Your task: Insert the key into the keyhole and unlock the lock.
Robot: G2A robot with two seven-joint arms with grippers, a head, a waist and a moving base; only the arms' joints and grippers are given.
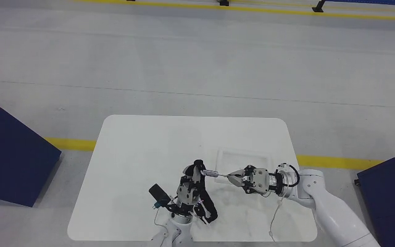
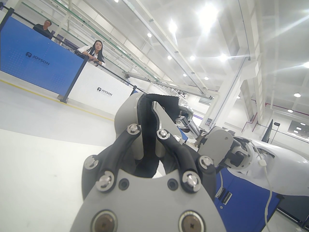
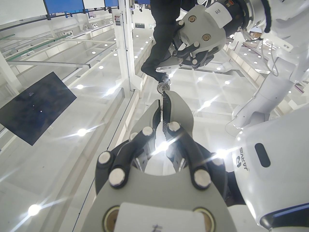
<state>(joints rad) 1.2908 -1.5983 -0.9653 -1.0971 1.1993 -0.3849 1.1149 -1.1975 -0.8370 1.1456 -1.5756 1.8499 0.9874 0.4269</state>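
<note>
Both grippers hang above the white table (image 1: 142,154), crosswise to each other. My left gripper (image 1: 197,170) (image 2: 148,103) is shut on the lock (image 2: 169,106), a black sleeve-like body with a silver cylinder (image 1: 212,173) (image 2: 187,123) sticking out toward the other arm. My right gripper (image 1: 233,178) (image 3: 163,97) is shut on the key (image 3: 160,108), a thin silver blade between the fingertips. The key's tip meets the face of the cylinder (image 3: 163,87) at the keyhole; how deep it sits I cannot tell. The left gripper (image 3: 169,65) shows beyond it, holding the black body (image 3: 164,25).
A faint pale rectangular mat (image 1: 247,157) lies on the table behind the grippers. Dark blue panels stand off the table's left (image 1: 21,160) and right (image 1: 378,179) sides. A white cable (image 1: 276,216) trails from the right arm.
</note>
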